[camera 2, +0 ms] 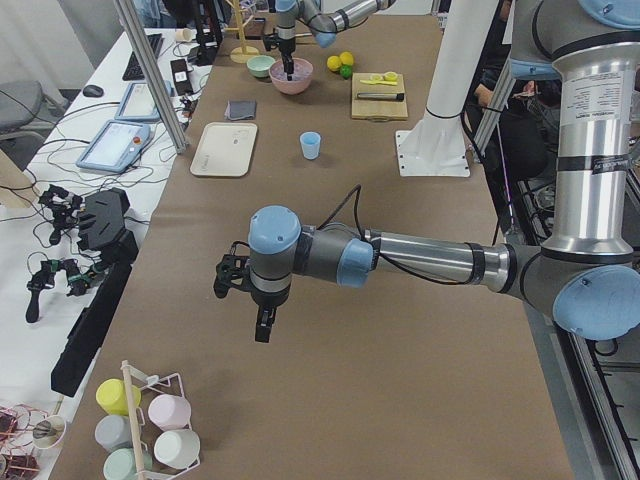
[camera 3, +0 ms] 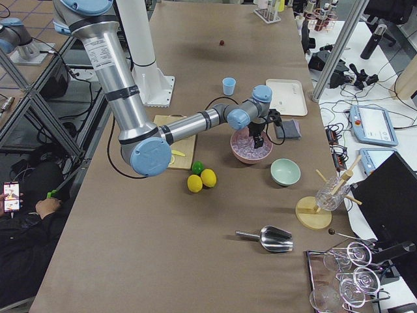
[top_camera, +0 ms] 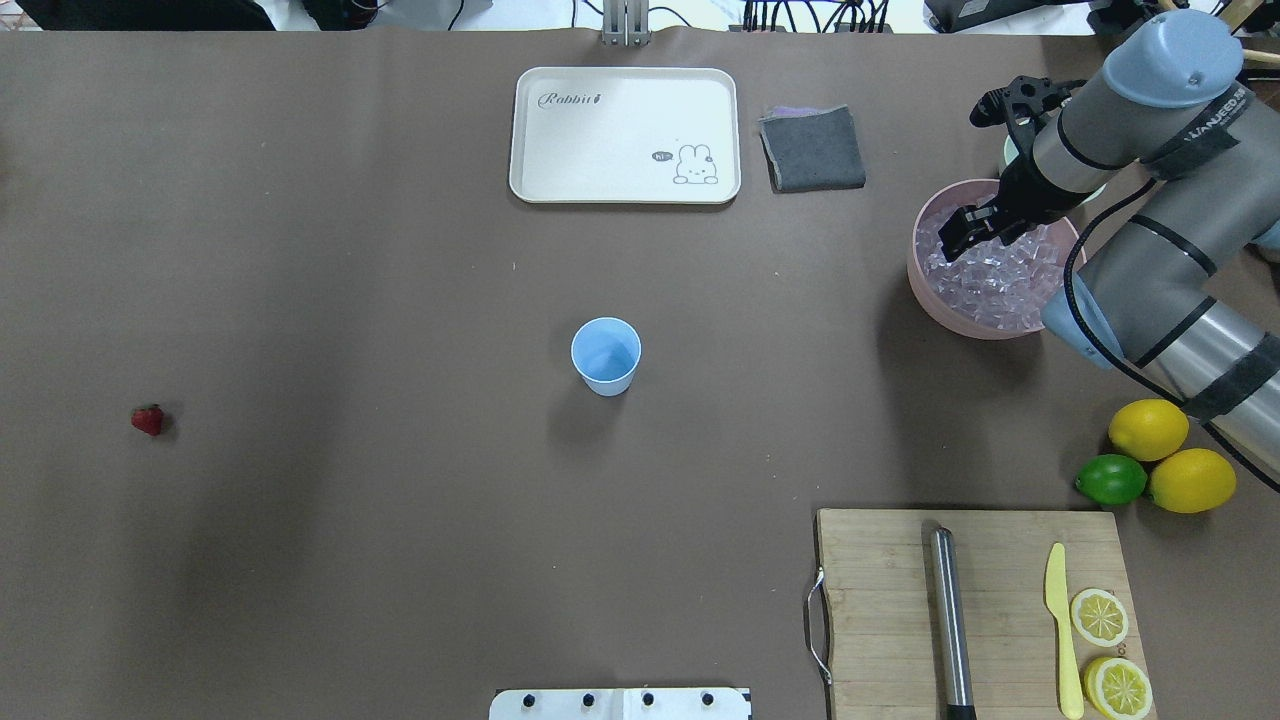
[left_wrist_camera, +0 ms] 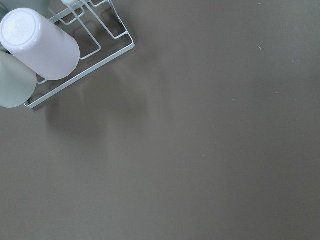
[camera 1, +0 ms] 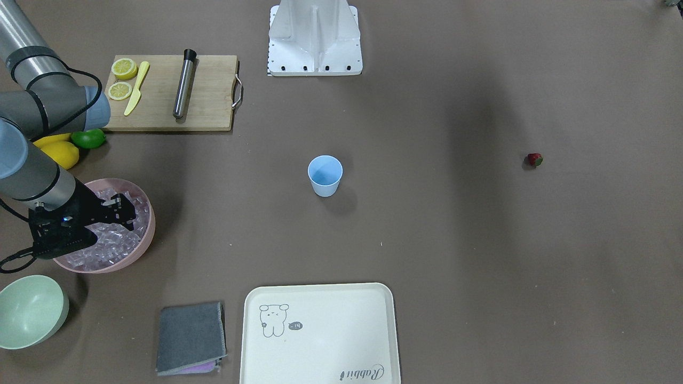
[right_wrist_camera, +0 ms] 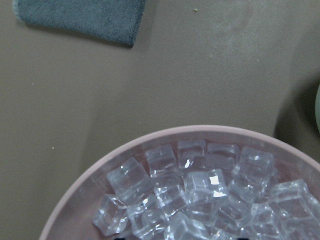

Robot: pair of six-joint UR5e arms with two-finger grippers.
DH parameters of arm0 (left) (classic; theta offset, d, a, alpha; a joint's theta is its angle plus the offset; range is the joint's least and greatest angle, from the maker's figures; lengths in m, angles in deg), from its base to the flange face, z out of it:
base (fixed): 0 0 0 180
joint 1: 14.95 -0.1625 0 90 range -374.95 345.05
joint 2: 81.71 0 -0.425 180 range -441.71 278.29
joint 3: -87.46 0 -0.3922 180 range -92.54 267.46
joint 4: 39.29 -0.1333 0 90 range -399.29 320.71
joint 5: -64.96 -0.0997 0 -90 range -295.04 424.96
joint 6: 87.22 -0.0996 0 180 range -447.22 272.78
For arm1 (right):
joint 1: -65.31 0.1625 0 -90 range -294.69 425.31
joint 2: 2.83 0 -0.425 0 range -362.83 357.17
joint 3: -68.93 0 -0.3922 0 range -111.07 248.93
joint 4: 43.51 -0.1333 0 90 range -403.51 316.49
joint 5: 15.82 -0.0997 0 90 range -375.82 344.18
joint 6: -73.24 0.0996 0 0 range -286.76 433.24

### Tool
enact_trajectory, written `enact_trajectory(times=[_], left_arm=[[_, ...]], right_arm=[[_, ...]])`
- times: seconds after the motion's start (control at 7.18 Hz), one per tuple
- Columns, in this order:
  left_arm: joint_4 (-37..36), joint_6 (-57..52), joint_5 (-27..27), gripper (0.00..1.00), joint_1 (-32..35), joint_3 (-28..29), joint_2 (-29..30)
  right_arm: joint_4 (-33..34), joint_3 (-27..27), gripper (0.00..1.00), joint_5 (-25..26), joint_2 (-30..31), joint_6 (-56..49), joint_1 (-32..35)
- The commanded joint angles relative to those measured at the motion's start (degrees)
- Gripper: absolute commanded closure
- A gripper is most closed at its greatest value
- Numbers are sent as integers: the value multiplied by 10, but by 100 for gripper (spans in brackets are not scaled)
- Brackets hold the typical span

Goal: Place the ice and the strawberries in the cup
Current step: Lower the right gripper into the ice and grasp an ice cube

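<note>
Right gripper (top_camera: 962,228) down among ice (top_camera: 1000,275) in pink bowl (top_camera: 925,285); it is open, holding nothing. Cup (top_camera: 605,355) lies well apart, toward table centre; right arm nearer.

The surface (top_camera: 400,300) wears a matt brown, paper-like cover. The ice (right_wrist_camera: 200,200) looks glassy, clear and wet-bright, heaped in a smooth pink plastic bowl (right_wrist_camera: 90,175). The cup (top_camera: 605,356) is plain light blue plastic, faintly glossy. The cutting board (top_camera: 880,600) is pale grained wood carrying a brushed metal rod (top_camera: 950,620). The cloth (top_camera: 812,148) is soft grey fabric; the tray (top_camera: 560,140) is smooth cream plastic.
</note>
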Motion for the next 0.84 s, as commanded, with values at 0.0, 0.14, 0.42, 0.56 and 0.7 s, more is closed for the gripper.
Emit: enact_trajectory(times=[0.0, 0.14, 0.42, 0.56, 0.7], left_arm=[[0, 0, 0, 2, 0, 0, 0], [0, 0, 1, 2, 0, 0, 0], [0, 0, 1, 2, 0, 0, 0], [0, 0, 0, 2, 0, -1, 0], [1, 0, 1, 2, 0, -1, 0]], right_arm=[[0, 1, 21, 1, 3, -3, -3], [1, 1, 23, 1, 3, -5, -3], [4, 1, 24, 11, 2, -5, -1], [4, 1, 24, 11, 1, -5, 1], [4, 1, 24, 11, 1, -2, 1]])
